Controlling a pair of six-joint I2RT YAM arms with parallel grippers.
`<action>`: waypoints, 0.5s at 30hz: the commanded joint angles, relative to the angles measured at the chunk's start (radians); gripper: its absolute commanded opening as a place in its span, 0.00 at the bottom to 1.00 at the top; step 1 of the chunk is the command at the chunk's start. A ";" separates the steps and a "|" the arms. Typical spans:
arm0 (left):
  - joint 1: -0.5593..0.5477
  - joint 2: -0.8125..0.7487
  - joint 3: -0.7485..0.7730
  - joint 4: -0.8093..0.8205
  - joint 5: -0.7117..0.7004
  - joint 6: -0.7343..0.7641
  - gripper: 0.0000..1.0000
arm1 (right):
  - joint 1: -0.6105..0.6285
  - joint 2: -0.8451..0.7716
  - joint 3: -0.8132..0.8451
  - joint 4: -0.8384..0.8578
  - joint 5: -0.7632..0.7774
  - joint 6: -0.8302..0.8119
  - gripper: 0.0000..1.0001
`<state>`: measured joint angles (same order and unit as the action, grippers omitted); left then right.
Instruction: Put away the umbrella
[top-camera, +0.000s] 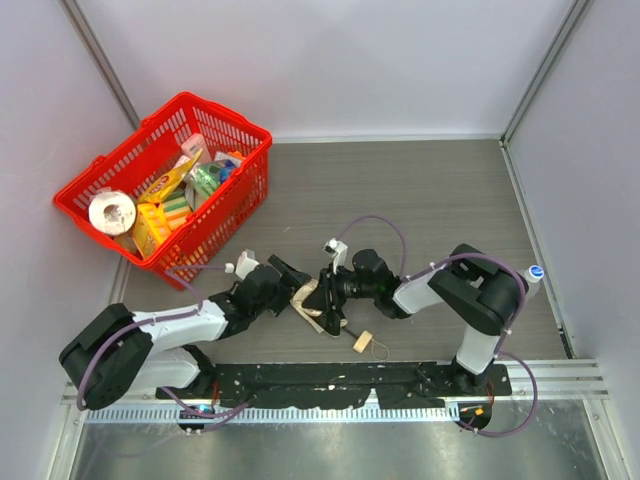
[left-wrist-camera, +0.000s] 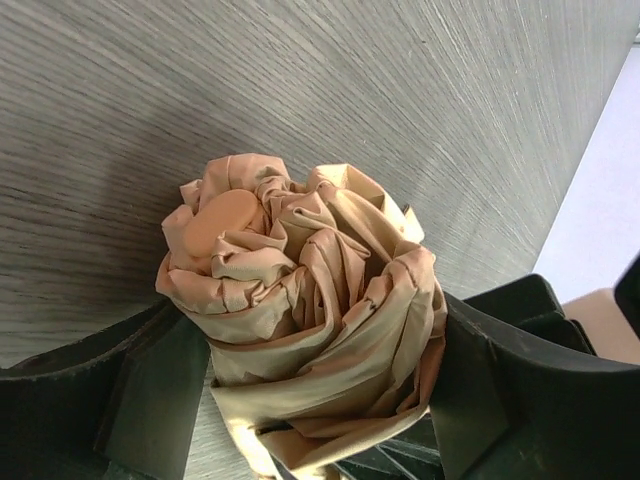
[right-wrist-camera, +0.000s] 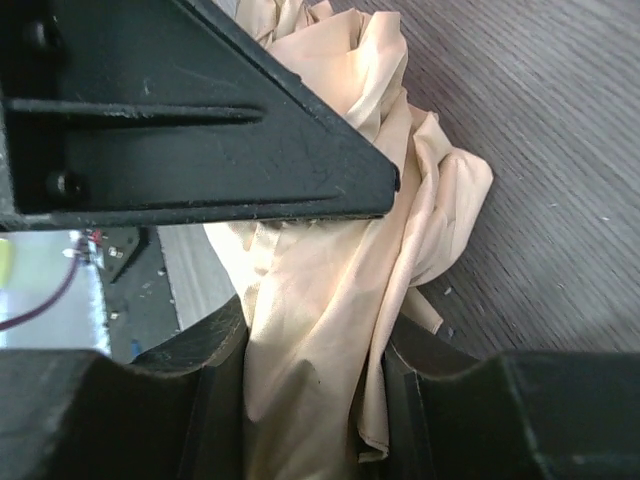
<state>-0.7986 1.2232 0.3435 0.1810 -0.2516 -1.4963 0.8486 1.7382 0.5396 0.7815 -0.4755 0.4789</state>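
Between left fingers (left-wrist-camera: 150, 400), bunched beige umbrella (left-wrist-camera: 300, 310)

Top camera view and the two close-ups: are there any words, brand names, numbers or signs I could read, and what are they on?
No text here can be read.
Colourful packets in the red plastic basket: they carry print, but it is too small and blurred to read.
Beige fabric umbrella: plain cloth, no label showing.
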 joint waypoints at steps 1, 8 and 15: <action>-0.005 0.081 -0.024 -0.092 0.018 0.065 0.79 | -0.005 0.058 0.020 0.343 -0.264 0.225 0.01; -0.004 0.050 -0.037 -0.044 0.020 0.091 0.27 | -0.005 0.095 0.026 0.314 -0.263 0.234 0.01; -0.004 0.010 -0.046 -0.055 0.014 0.088 0.00 | 0.009 -0.043 0.072 -0.143 -0.025 0.041 0.47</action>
<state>-0.7937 1.2385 0.3244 0.2081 -0.2386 -1.4929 0.8246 1.8225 0.5495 0.8661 -0.5964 0.6712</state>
